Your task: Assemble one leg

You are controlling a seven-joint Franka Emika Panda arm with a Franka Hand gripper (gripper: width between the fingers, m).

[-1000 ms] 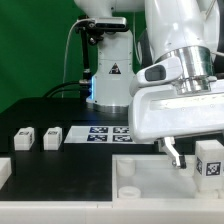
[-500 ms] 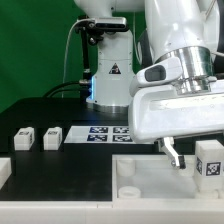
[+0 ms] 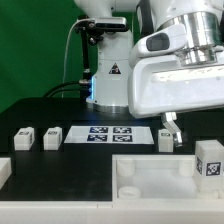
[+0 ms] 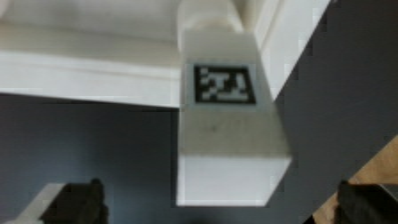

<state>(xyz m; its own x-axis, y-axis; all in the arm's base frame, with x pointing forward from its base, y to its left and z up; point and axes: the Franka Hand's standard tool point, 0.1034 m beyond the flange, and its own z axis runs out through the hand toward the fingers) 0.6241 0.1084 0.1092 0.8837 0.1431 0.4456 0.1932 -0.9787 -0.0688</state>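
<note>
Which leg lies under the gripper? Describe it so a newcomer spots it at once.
Start at the flat white marker board on the dark table. On the large white piece in front of it, at the exterior view's right, stands the tall white plastic leg, just below the gripper. The two similar blocks sit off the board's left end.

From the gripper (image 3: 171, 128) in the exterior view, a leg (image 3: 166, 141) sat close at 9 o'clock. The wrist view showed dark gaps on both sides of the upright leg, inside the spread fingertips (image 4: 79, 200). That leg (image 3: 209, 160) blocked 4 o'clock, standing on the large white piece (image 3: 140, 182). Bare table (image 3: 90, 152) lay open at 8 o'clock. The flat marker board (image 3: 108, 133) and two far legs (image 3: 24, 137) (image 3: 52, 137) sat toward 9.
</note>
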